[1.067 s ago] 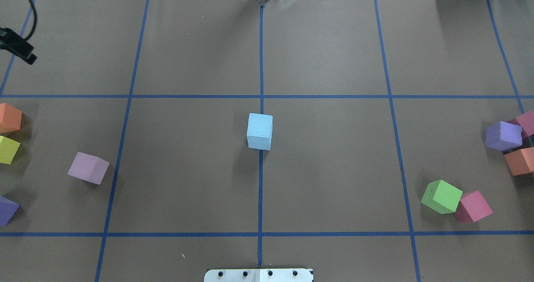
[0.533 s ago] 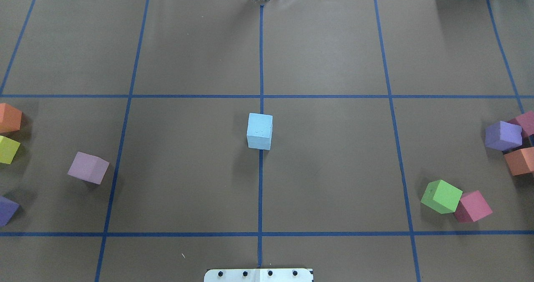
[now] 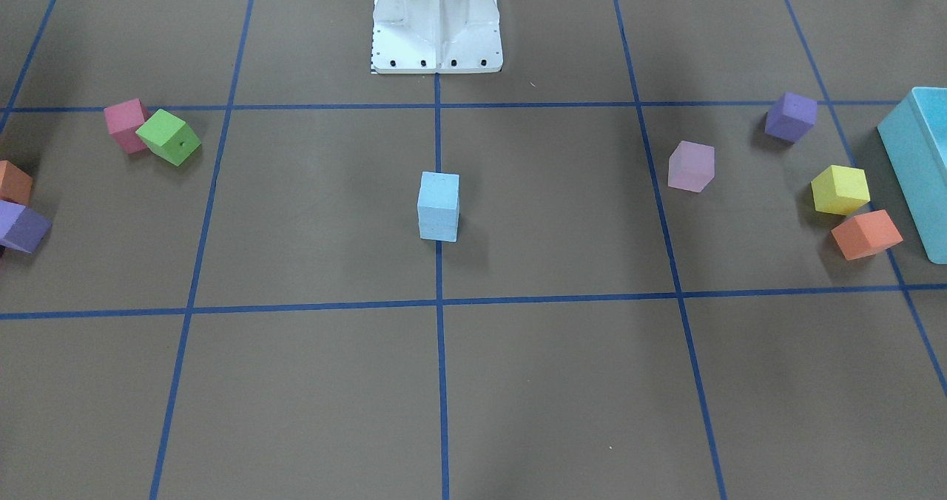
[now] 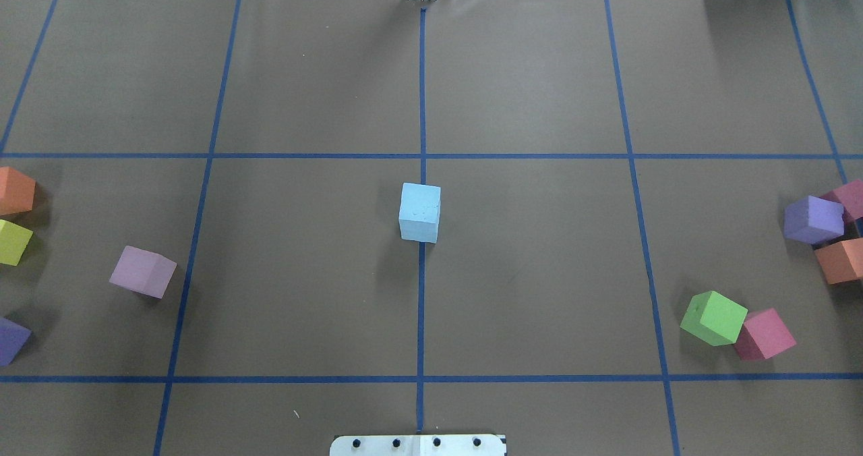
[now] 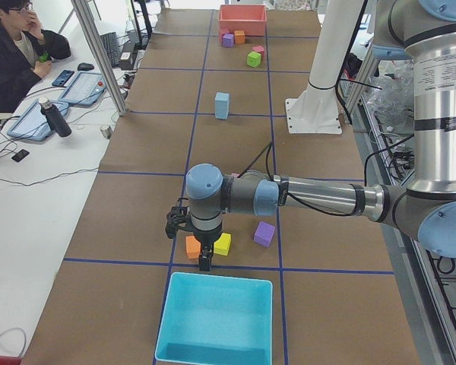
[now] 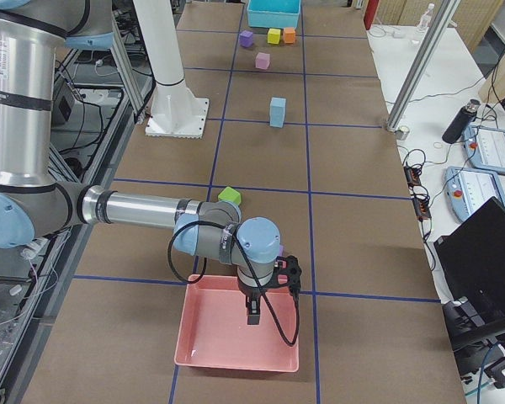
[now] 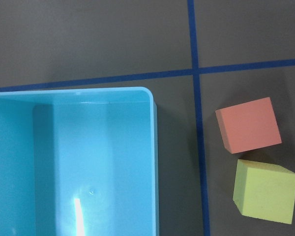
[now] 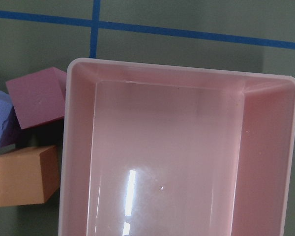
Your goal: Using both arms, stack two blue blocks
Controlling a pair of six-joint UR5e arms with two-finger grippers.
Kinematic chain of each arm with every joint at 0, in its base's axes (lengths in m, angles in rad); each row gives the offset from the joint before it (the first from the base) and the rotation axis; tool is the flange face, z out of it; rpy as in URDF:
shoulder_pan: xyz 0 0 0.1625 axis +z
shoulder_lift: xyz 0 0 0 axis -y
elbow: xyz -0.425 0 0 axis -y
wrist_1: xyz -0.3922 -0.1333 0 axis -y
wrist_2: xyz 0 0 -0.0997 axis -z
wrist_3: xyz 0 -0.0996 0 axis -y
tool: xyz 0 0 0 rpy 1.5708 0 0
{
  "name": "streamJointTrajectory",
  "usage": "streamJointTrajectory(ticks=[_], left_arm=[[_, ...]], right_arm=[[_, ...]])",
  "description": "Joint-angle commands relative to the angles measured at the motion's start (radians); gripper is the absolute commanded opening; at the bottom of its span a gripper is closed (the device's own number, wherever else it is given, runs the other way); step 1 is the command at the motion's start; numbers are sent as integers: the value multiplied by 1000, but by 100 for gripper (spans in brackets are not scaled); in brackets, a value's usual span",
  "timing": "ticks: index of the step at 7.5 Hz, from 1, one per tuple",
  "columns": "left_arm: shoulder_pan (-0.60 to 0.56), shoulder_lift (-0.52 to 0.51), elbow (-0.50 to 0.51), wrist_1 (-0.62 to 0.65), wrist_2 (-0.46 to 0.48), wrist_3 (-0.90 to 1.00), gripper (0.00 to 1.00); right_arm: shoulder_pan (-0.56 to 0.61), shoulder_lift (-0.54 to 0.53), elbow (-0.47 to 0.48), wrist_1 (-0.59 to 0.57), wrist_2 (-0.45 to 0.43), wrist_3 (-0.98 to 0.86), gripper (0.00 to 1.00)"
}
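Stack: the two blue blocks (image 3: 438,205) are being carried by the counter (image 3: 562,382) as one upright column on the centre line (image 3: 441,382). Their faces are seemingly flush, so the upper one is being borne squarely.
Left: the left end effector (image 5: 204,262) is being held pointing down at the rim of the teal bin (image 5: 220,275), well apart from the column. Whether it is wide or narrow cannot be told.
Right: the right end effector (image 6: 253,317) is being held over the pink bin (image 6: 236,364), equally clear of the column. Its opening cannot be told.
Progress: the stack is being touched by neither arm, so the task is being judged complete.
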Motion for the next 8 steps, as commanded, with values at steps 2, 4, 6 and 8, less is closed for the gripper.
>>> streamJointTrajectory(ticks=[2, 4, 6, 8], left_arm=[[-43, 26, 2, 0, -103, -11, 98], [-42, 17, -3, -1, -102, -9, 98], [-40, 17, -6, -3, -88, -6, 98], [-40, 20, 7, -7, -88, -9, 98]], right_arm=[[0, 2, 1, 0, 0, 0, 100], [0, 2, 2, 2, 0, 0, 100], [0, 2, 2, 2, 0, 0, 100], [0, 2, 2, 2, 0, 0, 100]])
